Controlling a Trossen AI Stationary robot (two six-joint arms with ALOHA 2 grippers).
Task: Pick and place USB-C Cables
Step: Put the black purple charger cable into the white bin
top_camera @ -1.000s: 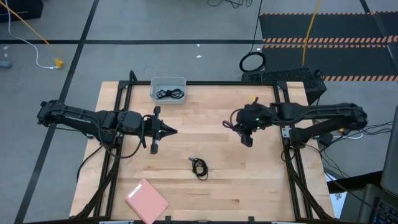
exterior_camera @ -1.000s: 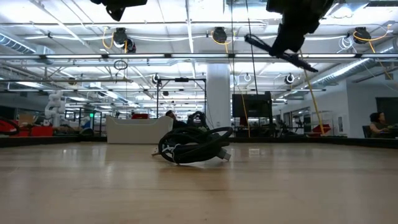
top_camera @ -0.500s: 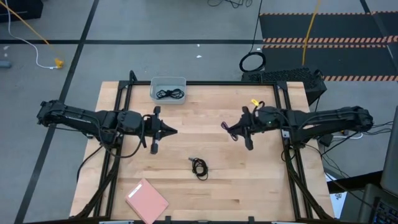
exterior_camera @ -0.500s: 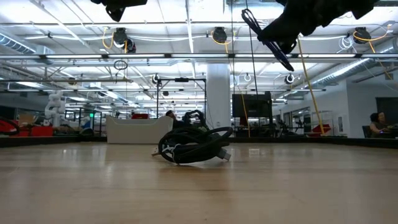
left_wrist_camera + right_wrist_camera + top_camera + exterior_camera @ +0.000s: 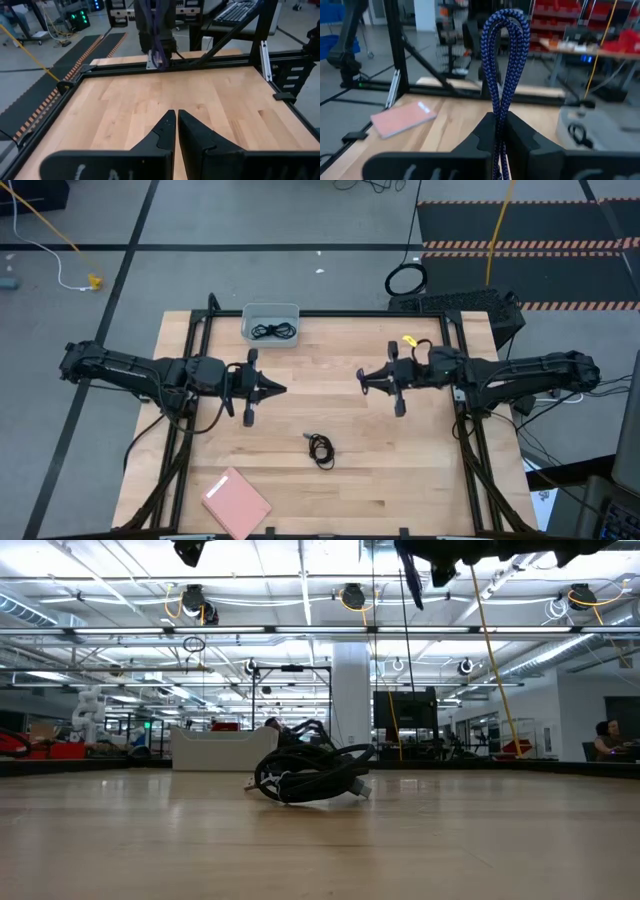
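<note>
A purple-blue USB-C cable (image 5: 506,60) is held above the table's middle right by my right gripper (image 5: 364,376), which is shut on it and points level toward the table's left. One black USB-C cable (image 5: 320,448) lies coiled on the wood near the middle, resting on its loops. Another black cable (image 5: 273,331) lies in the grey tray (image 5: 248,317) at the far edge. My left gripper (image 5: 281,390) hangs shut and holds nothing at the middle left, its fingertips (image 5: 176,131) facing the right arm. My right gripper pinches the purple-blue cable's doubled strands (image 5: 500,117) between its two fingers. The fingers (image 5: 485,131) come level from the table's right. The folded loop (image 5: 510,25) stands out past the fingertips, and the whole cable is lifted clear of the table.
A pink rectangular pad (image 5: 236,502) lies at the near left corner. Black frame rails (image 5: 196,350) run along the table's sides. Bare wood lies between the two grippers and around the coiled cable (image 5: 310,775).
My right gripper has tipped up from pointing down at the table to pointing level toward the table's left, rolling a little as it went. It stays shut on the purple-blue cable, which has swung up with it. The left arm has kept still.
</note>
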